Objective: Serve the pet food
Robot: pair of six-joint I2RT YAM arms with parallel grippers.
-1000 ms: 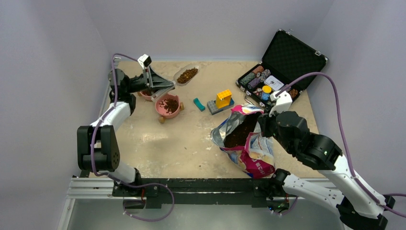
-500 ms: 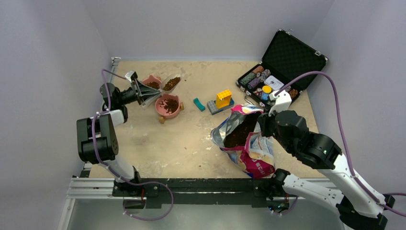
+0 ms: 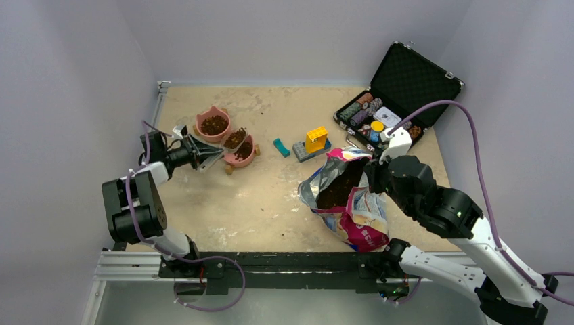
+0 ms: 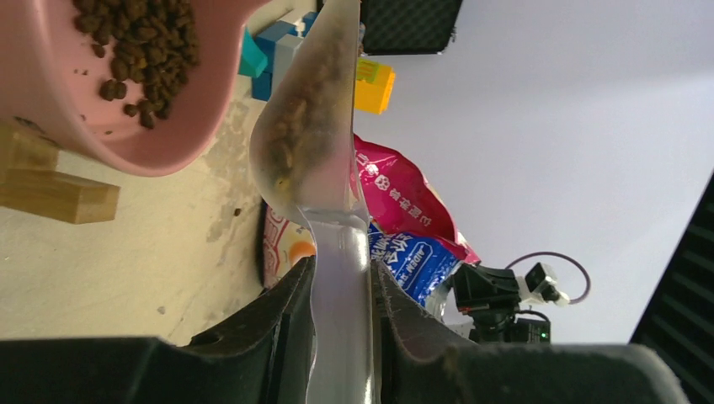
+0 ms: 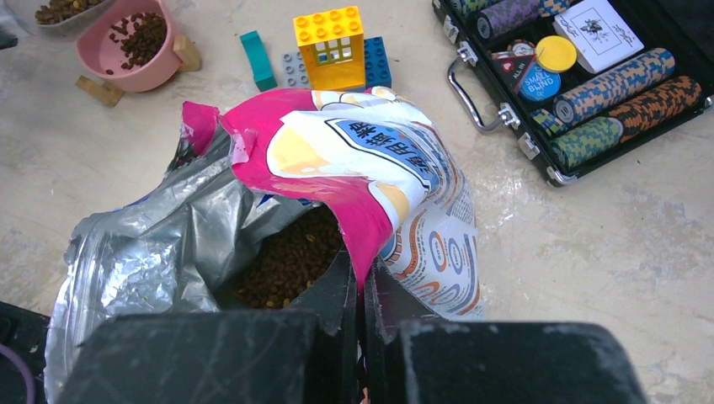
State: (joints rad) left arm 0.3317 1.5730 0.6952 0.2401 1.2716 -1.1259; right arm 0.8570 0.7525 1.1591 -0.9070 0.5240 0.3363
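- Left pincer, part-closed, is holding a scoop of pet food beside the pink bowl.
- Right pincer, fully closed, is pinching the bag right of that bowl.

I'm drawing the left end effector back toward the near-left of the counter, bringing the clear scoop of pet food from the far side to over the near pink bowl, uncovering the far pink bowl
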